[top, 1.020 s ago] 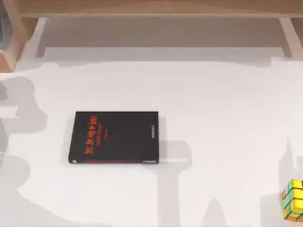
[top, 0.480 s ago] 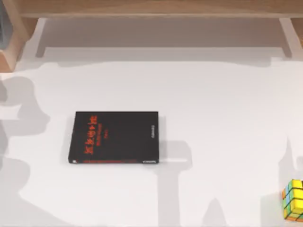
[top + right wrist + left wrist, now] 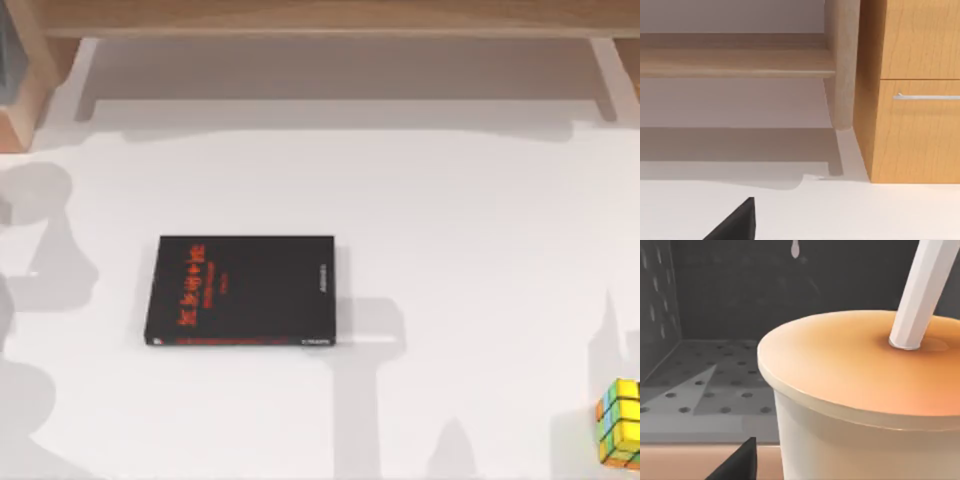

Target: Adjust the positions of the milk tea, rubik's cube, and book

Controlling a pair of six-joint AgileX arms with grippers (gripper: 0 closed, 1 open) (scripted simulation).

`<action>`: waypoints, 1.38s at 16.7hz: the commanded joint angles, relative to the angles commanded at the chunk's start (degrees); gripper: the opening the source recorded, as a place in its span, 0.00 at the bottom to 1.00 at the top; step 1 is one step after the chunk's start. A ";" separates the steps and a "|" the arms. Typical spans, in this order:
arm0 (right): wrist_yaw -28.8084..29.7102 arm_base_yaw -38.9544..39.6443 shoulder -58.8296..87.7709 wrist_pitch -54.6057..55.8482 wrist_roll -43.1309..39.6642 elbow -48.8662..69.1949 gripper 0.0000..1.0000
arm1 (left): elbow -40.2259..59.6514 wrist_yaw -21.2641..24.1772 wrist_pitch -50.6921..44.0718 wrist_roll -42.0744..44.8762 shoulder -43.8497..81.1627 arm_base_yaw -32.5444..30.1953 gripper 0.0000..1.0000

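Observation:
The milk tea (image 3: pixel 850 390), a pale cup with an orange-tan lid and a white straw (image 3: pixel 925 290), stands very close in front of my left wrist camera. A dark tip of my left gripper (image 3: pixel 737 462) shows just beside the cup's wall. The rubik's cube (image 3: pixel 620 423), yellow, green and orange in a black grid, sits at the table's front right corner. A dark tip of my right gripper (image 3: pixel 735 222) hangs over the white tabletop, facing the back shelf. The book is out of my wrist cameras' view.
A thin black book with red lettering (image 3: pixel 243 290) lies flat left of the table's centre. A wooden shelf (image 3: pixel 330 20) runs along the back. A grey pegboard wall (image 3: pixel 790 295) stands behind the cup. A wooden cabinet with a drawer handle (image 3: pixel 925 96) stands at the right.
The arm shadows along the table's left edge have shifted and changed shape. The black book and the rubik's cube have not moved.

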 joint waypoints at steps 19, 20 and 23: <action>0.00 0.00 0.00 0.00 0.00 0.00 1.00 | -3.63 0.59 -13.58 -0.04 -17.30 0.33 1.00; 0.00 0.00 0.00 0.00 0.00 0.00 1.00 | -4.28 -0.05 -14.96 -0.10 -19.39 -0.31 1.00; 0.00 0.00 0.00 0.00 0.00 0.00 1.00 | -7.36 -2.90 -21.14 -0.23 -28.92 -2.99 1.00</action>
